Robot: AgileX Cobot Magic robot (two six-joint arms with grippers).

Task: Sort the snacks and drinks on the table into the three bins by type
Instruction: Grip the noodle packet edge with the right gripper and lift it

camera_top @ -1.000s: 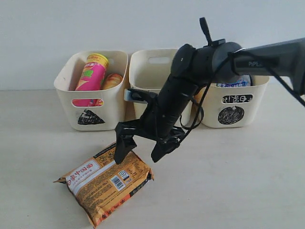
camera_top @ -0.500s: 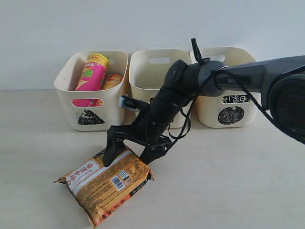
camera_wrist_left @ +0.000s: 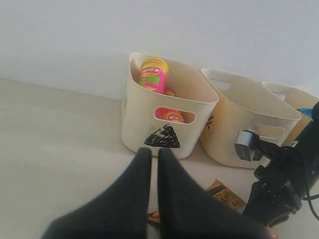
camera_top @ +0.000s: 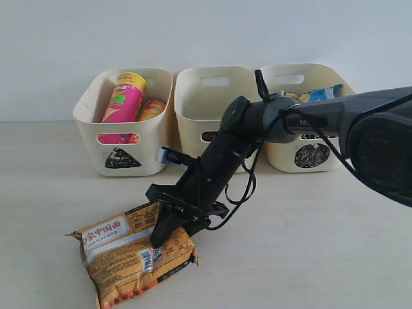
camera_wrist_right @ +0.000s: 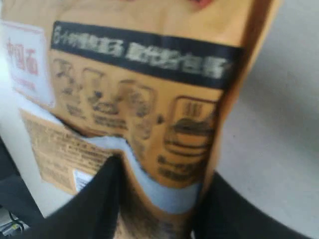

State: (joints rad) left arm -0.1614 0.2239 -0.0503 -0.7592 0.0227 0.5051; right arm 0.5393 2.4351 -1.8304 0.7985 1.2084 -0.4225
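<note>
My right gripper [camera_top: 170, 230] is closing on the orange noodle packet [camera_top: 116, 256], labelled in red Chinese characters; beyond it the triangle bin [camera_top: 149, 143] holds a pink tube [camera_top: 123, 103]; left gripper [camera_wrist_left: 153, 153] closed, empty

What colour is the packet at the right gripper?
Orange-brown packet with a black band; best in right wrist view.

Plain white wall [camera_top: 77, 32]; pale beige tabletop [camera_top: 335, 244]; soft, even light.
</note>
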